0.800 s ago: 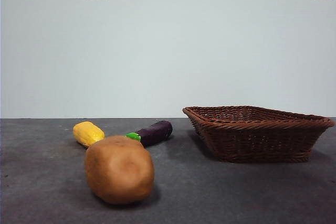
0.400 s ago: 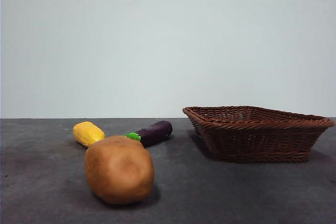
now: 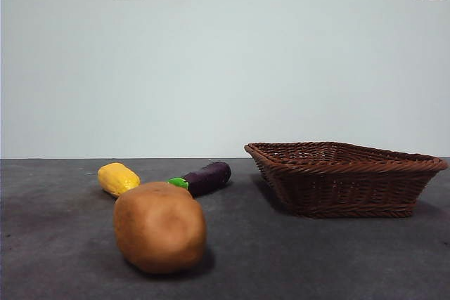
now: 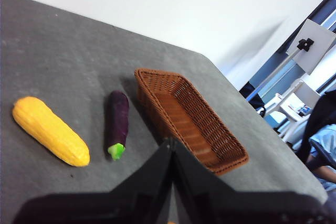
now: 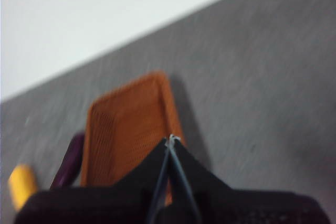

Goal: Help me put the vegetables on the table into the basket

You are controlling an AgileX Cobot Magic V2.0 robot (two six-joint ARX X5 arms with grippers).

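Table (image 3: 337, 258) | both pincers (image 4: 170, 148) (image 5: 169, 142) closed, held up short of basket (image 4: 189, 119) | eggplant (image 4: 118, 121) beside

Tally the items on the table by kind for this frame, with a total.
Potato: 1
Corn cob: 1
Eggplant: 1
Basket: 1
Total: 4, with all 3 vegetables lying outside the basket.

Each arm ends in a gripper of two matte black jaws that taper from a broad dark base to a narrow pointed tip. On the left gripper (image 4: 170, 145) the jaws are flat-faced and angular. The right gripper (image 5: 169, 141) looks the same, though blurred; a pale speck, perhaps bare metal, marks its tip.
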